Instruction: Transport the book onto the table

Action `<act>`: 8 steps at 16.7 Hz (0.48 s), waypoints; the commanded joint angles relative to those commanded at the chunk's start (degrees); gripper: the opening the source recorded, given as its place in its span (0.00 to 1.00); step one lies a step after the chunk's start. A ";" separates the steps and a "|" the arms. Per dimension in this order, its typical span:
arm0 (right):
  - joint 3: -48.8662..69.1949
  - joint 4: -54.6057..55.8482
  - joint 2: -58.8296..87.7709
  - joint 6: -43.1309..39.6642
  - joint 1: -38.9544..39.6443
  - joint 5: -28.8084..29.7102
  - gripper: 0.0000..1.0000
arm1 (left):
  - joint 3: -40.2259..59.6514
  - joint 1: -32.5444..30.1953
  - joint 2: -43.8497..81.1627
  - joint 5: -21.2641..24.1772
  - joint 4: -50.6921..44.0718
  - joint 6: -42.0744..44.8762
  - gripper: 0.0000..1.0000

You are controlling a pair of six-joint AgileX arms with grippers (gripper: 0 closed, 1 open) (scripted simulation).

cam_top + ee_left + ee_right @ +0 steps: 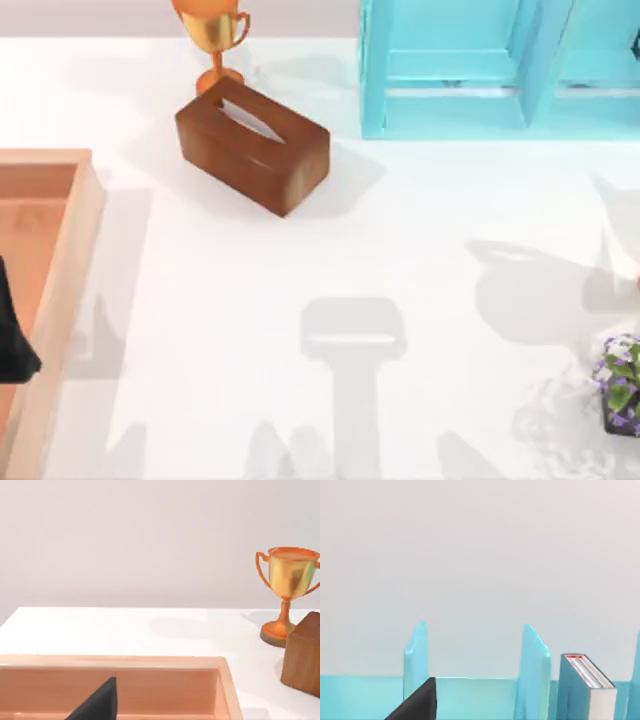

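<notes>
From above, the table (400, 260) lies broad and white, with a tissue box (253, 147) and a trophy (212, 35) toward the far side, a turquoise shelf (450, 70) at far right, a wooden tray (75, 260) at the left edge and a small plant (622, 385) at the right edge. My left gripper (12, 345) shows as a dark shape over the tray; whether it is spread or pressed together I cannot tell. Through my left wrist I look along the tray (150, 662) toward the trophy (287, 587) and a corner of the box (302, 652), with one dark finger (100, 705) low in view. Through my right wrist I face the shelf (532, 670), its upright dividers rising ahead, and the book (587, 687) stands upright in the compartment beyond the nearer divider, red mark at its top, white pages toward me. One finger (420, 702) of my right gripper shows; its spread I cannot tell. I judge this the approach: I should line up on the book's top edge, come in clear of the divider, pinch across the covers, then lift straight out before carrying it to open table.
</notes>
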 joint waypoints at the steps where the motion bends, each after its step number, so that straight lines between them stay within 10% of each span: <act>1: 3.02 3.50 5.37 -0.23 -0.99 -0.58 1.00 | 0.00 0.00 0.00 0.00 0.00 0.00 1.00; 8: 23.00 24.99 52.65 -1.61 -9.88 -6.98 1.00 | 0.00 0.00 0.00 0.00 0.00 0.00 1.00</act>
